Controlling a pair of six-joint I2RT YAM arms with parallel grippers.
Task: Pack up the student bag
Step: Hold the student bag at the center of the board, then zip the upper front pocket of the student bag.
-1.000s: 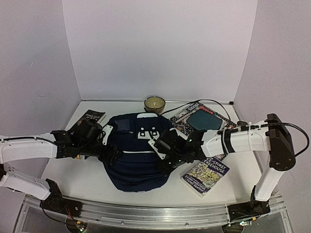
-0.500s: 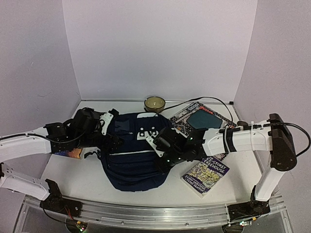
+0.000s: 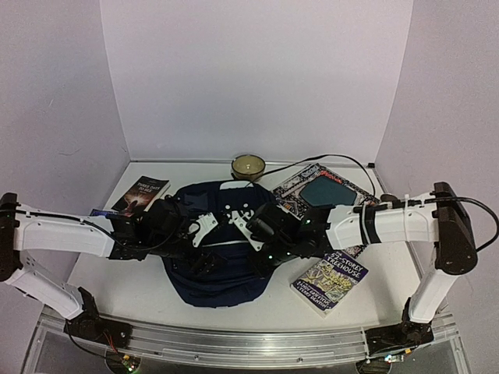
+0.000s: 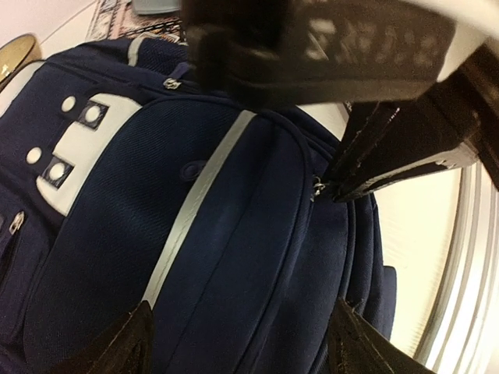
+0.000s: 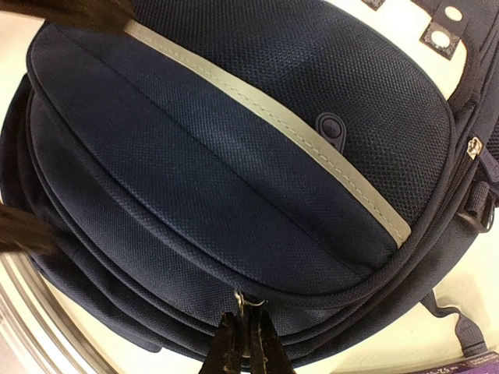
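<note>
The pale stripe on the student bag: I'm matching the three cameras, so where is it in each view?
Top external: pale stripe crosses the middle of the student bag.
Left wrist: stripe runs diagonally through the centre.
Right wrist: stripe slants upper left to lower right.
Shared landmark: white patch with snaps.

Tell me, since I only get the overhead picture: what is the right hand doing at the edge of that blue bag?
Observer: Its own camera shows the right hand pinched shut on a small metal zip pull at a seam of the bag.
Operator: Is the left hand gripping anything?
Observer: No. Its camera shows the left hand spread wide open just above the bag, with nothing held in it.
Operator: Is the zip open?
Observer: In the close-ups the seams near the pull look closed, and no gap into the bag shows.
</note>
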